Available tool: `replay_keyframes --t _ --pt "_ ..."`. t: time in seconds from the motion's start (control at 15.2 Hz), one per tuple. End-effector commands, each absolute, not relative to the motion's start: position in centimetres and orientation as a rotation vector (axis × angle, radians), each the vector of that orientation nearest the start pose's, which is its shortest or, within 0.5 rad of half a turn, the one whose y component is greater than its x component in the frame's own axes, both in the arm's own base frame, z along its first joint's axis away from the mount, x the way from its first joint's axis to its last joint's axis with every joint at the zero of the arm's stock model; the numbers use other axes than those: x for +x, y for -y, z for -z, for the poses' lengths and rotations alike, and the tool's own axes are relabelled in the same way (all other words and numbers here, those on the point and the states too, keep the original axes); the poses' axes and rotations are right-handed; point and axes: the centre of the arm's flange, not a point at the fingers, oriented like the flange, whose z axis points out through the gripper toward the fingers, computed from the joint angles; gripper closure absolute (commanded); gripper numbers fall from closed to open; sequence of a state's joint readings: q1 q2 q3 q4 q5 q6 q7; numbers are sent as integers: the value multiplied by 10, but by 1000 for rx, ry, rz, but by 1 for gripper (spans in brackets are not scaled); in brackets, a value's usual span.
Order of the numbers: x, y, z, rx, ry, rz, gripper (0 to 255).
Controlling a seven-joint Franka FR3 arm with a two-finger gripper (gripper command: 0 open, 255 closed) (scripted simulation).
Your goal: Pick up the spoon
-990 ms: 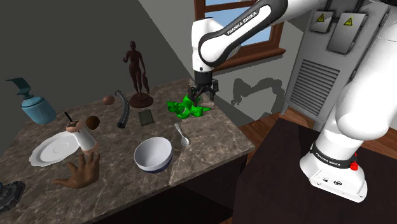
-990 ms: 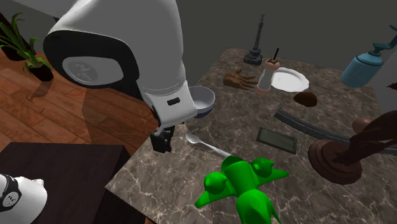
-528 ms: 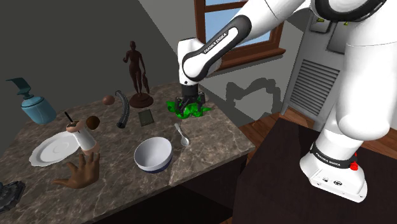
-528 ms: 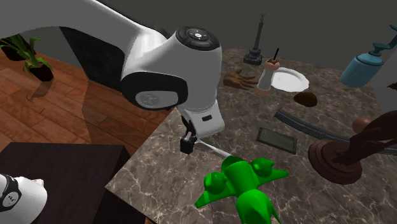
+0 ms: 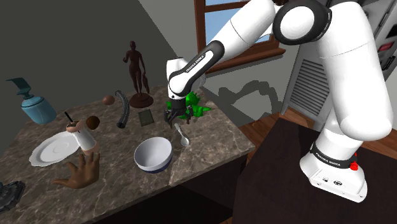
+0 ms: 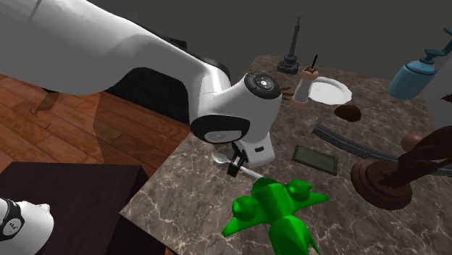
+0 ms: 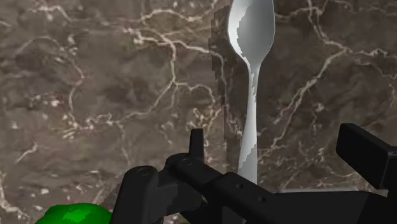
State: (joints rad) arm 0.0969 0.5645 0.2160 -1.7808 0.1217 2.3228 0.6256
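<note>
So, in the shoulder view the arm is reaching across the desk (image 5: 216, 143) and the pincer (image 5: 175, 116) is hanging just above the handle end of the spoon (image 5: 182, 135). The spoon is lying flat between the white bowl (image 5: 153, 154) and the green toy (image 5: 196, 108). I'm guessing the arm is coming straight down because the toy is crowding one side. A plate (image 5: 54, 150), a blue dispenser (image 5: 35, 105) and a brown figurine (image 5: 135, 73) are sitting well apart from all this. A window (image 5: 210, 19) is showing behind the arm.

In the second exterior view the pincer (image 6: 235, 165) is covering the middle of the spoon (image 6: 219, 156), whose bowl end is poking out on the far side. The green toy (image 6: 275, 210) is sitting just beside the handle. The dark marbled desk (image 6: 188, 195) is ending at a wooden floor (image 6: 109, 130).

In the wrist view the pincer (image 7: 283, 153) is standing wide. The spoon (image 7: 251, 83) is running lengthwise away from it, with its handle lying between the fingers (image 7: 197, 143) and neither one seeming to touch it. The desk (image 7: 95, 95) is looking hard and slick, so a thin handle could be skidding if the fingers close unevenly.
</note>
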Motion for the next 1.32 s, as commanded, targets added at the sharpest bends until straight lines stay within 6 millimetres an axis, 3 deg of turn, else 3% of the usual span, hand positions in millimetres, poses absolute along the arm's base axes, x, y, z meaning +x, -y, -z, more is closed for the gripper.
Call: replay_keyframes --t 0.0,0.33,0.53,0.59,1.25 --pt "632 -196 -233 -2889 -637 -159 0" --pt "632 -196 -206 -2889 -637 -159 0" --pt "632 -196 -203 -2889 -637 -159 0" --pt "632 -196 -203 -2889 -637 -159 255" --pt "632 -196 -209 -2889 -637 -159 255"
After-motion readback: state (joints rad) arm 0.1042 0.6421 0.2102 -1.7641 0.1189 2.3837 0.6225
